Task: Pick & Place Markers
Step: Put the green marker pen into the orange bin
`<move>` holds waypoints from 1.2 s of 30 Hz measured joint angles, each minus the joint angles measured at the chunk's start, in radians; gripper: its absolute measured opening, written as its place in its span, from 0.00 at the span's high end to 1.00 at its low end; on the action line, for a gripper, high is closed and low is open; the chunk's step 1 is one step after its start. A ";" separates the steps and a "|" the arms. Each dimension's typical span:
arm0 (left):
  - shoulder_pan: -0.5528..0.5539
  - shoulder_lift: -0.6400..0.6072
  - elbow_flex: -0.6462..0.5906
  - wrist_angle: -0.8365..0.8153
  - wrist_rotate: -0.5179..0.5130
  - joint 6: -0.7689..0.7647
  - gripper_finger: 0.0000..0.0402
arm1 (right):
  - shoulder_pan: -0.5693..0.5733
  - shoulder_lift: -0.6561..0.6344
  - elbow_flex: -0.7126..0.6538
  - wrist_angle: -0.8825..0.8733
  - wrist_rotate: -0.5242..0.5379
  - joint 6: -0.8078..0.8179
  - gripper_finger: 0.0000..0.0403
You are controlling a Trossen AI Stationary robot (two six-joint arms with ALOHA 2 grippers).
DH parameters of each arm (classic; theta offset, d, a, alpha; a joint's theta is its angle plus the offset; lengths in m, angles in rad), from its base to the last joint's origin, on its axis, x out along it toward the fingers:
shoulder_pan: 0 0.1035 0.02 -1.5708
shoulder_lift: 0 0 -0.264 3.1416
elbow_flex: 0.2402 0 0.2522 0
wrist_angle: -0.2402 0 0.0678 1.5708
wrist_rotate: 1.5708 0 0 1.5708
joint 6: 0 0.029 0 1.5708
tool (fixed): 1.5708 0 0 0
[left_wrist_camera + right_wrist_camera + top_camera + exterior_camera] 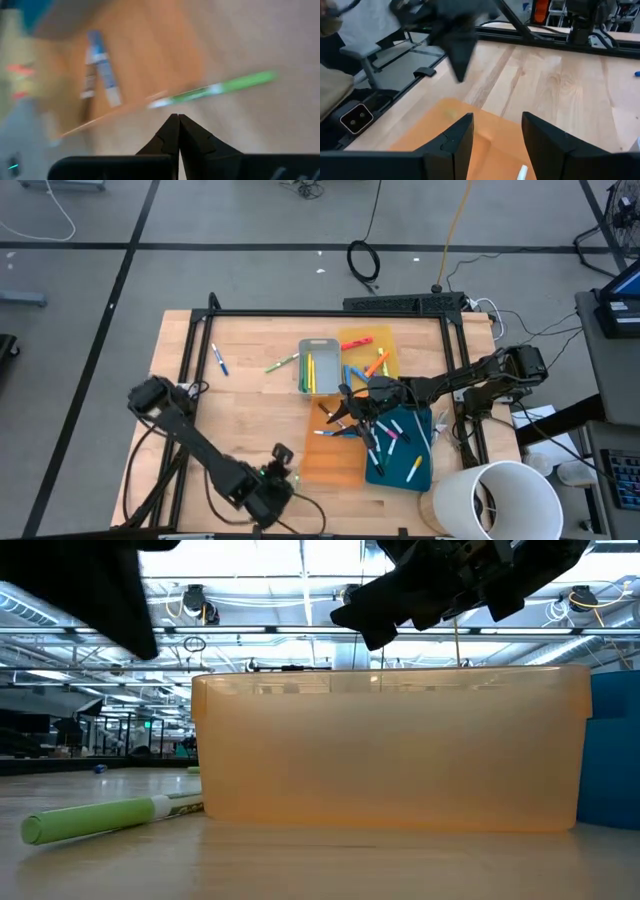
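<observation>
Orange plastic fills the low view: the near orange tray [390,750] stands closest to that camera, with a green marker [105,817] lying on the wooden table [240,410] just beside its corner. From above, the left gripper [283,480] sits at the table's near edge, beside that tray; its fingers [176,134] are pressed together, holding nothing, and the green marker lies just ahead of their tips. Next out, the right gripper [340,418] hangs over the far end of the orange tray, jaws spread a moderate way and empty; two markers lie in the tray just below it. Right of it, the blue tray [405,450] holds several markers. Farther back, the grey tray [318,366] holds yellow and green ones, and the yellow tray [370,350] more. Farthest left, a blue marker [218,360] lies alone, well apart from both grippers.
</observation>
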 joint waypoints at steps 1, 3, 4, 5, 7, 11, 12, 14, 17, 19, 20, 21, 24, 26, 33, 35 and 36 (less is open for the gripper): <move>-0.004 0.033 0.038 -0.024 0.032 -0.006 0.98 | 0.000 0.000 0.000 0.000 0.000 0.007 0.61; -0.010 0.090 0.113 -0.081 0.095 -0.042 0.99 | 0.000 0.000 0.000 0.004 0.013 0.034 0.61; -0.012 0.117 0.150 -0.105 0.120 -0.069 0.99 | 0.000 0.000 0.000 0.008 0.029 0.054 0.61; -0.016 0.141 0.185 -0.130 0.131 -0.097 0.99 | 0.000 0.000 0.000 0.008 0.042 0.072 0.61; -0.029 0.194 0.246 -0.164 0.131 -0.159 0.99 | 0.000 0.000 0.000 0.006 0.054 0.105 0.61; -0.047 0.268 0.351 -0.169 0.147 -0.339 0.99 | 0.000 0.000 0.000 0.007 0.054 0.155 0.61; -0.048 0.275 0.367 -0.170 0.168 -0.407 0.99 | 0.000 0.000 0.000 0.007 0.053 0.157 0.61; -0.038 0.277 0.374 -0.177 0.195 -0.536 0.97 | 0.000 0.000 0.000 0.007 0.054 0.157 0.61; -0.005 0.277 0.374 -0.204 0.213 -0.765 0.91 | 0.000 0.000 0.000 0.007 0.075 0.186 0.61; 0.019 0.277 0.374 -0.234 0.264 -0.876 0.87 | 0.000 0.000 0.000 0.006 0.105 0.219 0.61; 0.029 0.277 0.373 -0.254 0.288 -0.924 0.84 | 0.000 0.000 0.000 0.003 0.113 0.235 0.61; 0.040 0.276 0.367 -0.266 0.311 -0.975 0.81 | 0.000 0.000 0.000 -0.002 0.123 0.249 0.61; 0.066 0.277 0.339 -0.273 0.341 -1.140 0.72 | 0.002 0.000 0.000 -0.010 0.129 0.283 0.61; 0.083 0.278 0.331 -0.283 0.342 -1.242 0.67 | 0.002 0.000 0.000 -0.010 0.128 0.294 0.61; 0.130 0.276 0.320 -0.279 0.362 -1.355 0.55 | 0.006 0.000 0.000 -0.018 0.128 0.326 0.61; 0.133 0.276 0.320 -0.258 0.371 -1.356 0.53 | 0.009 0.000 0.000 -0.021 0.127 0.340 0.61; 0.134 0.276 0.319 -0.238 0.371 -1.358 0.52 | 0.013 0.000 0.000 -0.021 0.126 0.345 0.61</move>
